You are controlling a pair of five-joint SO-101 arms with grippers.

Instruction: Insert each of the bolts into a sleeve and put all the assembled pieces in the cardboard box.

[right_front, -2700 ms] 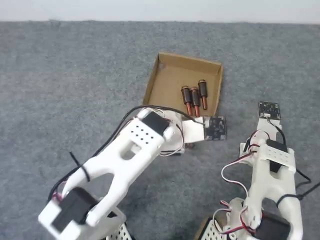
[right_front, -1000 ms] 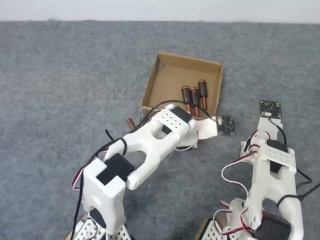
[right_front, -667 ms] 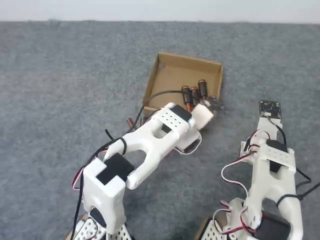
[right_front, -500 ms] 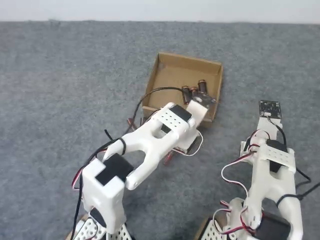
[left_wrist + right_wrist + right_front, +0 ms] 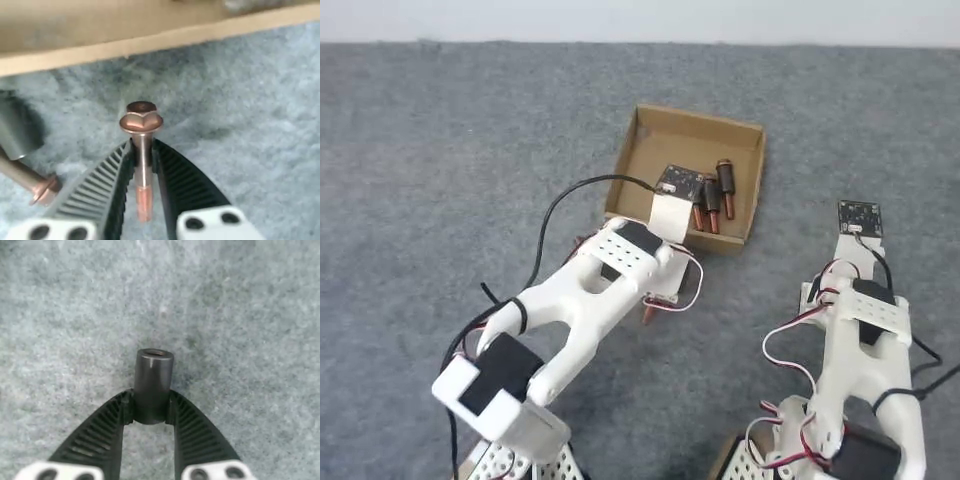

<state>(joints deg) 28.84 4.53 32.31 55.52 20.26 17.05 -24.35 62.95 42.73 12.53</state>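
Bolt in the left gripper, sleeve in the right: I'm at the mating step.

My left gripper (image 5: 142, 144) is clamped on the shank of a bolt (image 5: 141, 121). Its head pokes past the fingertips, low over the carpet (image 5: 240, 90) and just outside the box (image 5: 150, 40) wall. My right gripper (image 5: 150, 402) is closed round the base of a sleeve (image 5: 153, 375), with the bore facing away from the wrist. In the high view the two arms sit well apart, and finished pieces (image 5: 725, 187) lie in the box (image 5: 700, 120). Next, I reckon, I must bring the grippers together and line the bolt up with the bore. With the head leading and the plain end back between the jaws, I may need to turn the wrist or regrip first.
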